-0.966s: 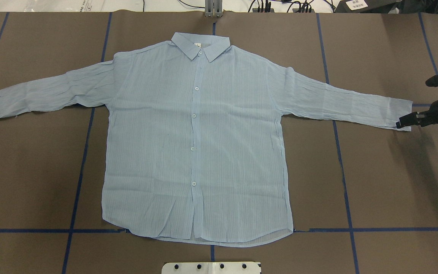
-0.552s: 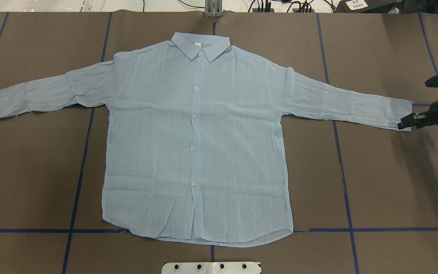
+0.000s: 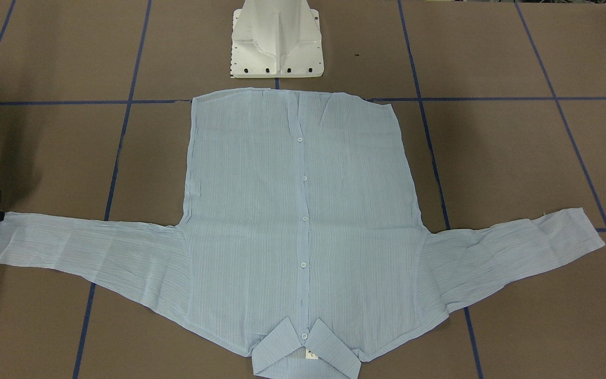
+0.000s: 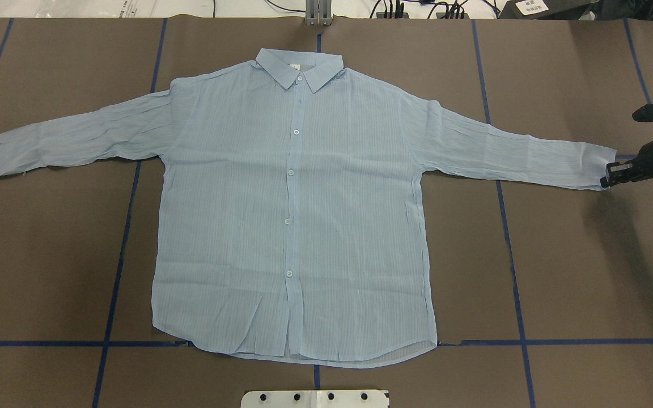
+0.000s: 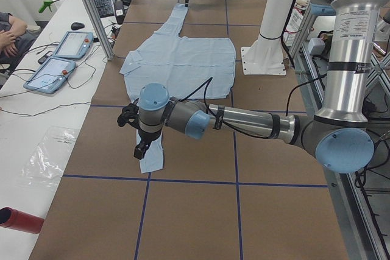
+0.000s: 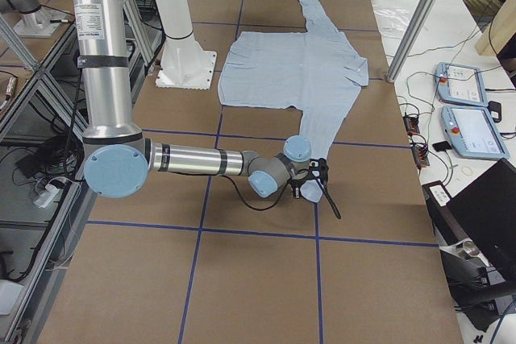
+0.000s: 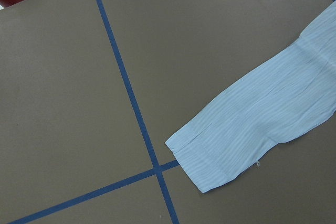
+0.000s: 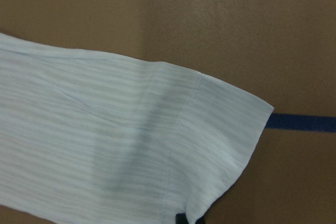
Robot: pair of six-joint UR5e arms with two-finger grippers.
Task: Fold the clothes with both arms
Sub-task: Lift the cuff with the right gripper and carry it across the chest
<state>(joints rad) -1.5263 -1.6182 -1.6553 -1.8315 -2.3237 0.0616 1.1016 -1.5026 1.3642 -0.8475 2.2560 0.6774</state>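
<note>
You see the light blue, finely striped button-up shirt [image 4: 292, 215] spread flat at the frame's middle, the black right gripper [image 4: 606, 181] clenched on its cuff [image 4: 590, 164] at the right edge, and the black left gripper [image 5: 141, 150] over the other cuff [image 5: 155, 160], open and empty.

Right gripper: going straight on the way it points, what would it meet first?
The cuff of the shirt. The right gripper sits at the cuff's near corner, pointing along the sleeve. Whether it touches the cloth is unclear.
</note>
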